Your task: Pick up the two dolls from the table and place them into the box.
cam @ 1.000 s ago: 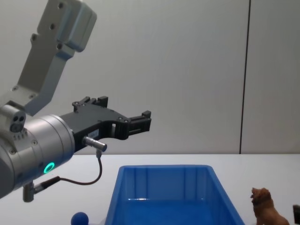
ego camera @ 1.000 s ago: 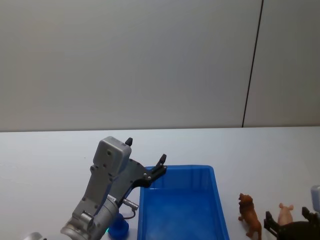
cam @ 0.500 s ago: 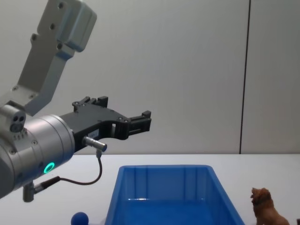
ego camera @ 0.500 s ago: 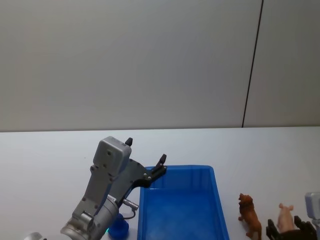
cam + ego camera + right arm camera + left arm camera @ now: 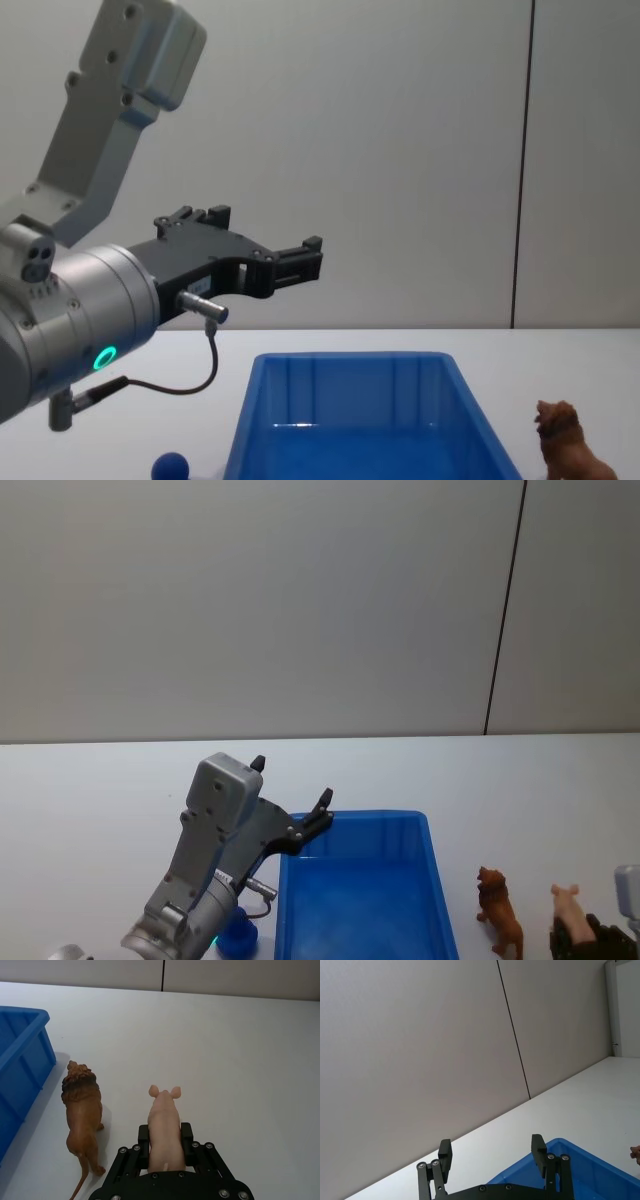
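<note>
While the right gripper (image 5: 165,1133) sits low at the near right edge of the table (image 5: 250,1050), its 2 black fingers (image 5: 187,1132) are closed against the flanks of the pale pink pig (image 5: 164,1107), pinching it at the hindquarters; the pig's snout and ears point away from the gripper, toward the far side of the table. Whether the pig's feet touch the tabletop cannot be told. Just beside the pig, and apart from it, the reddish-brown lion (image 5: 80,1105) stands upright on the table with its maned head facing the same far direction; it lies between the pig and the right wall of the blue box (image 5: 22,1055). The box rests on the table in front of the robot, its ribbed inner walls visible in the chest view. The left gripper (image 5: 292,782) hangs in the air above the far left corner of the box, its 2 fingers spread wide apart and grasping nothing. A small blue ball (image 5: 170,466) lies on the table near the left side of the box, below the left arm.
</note>
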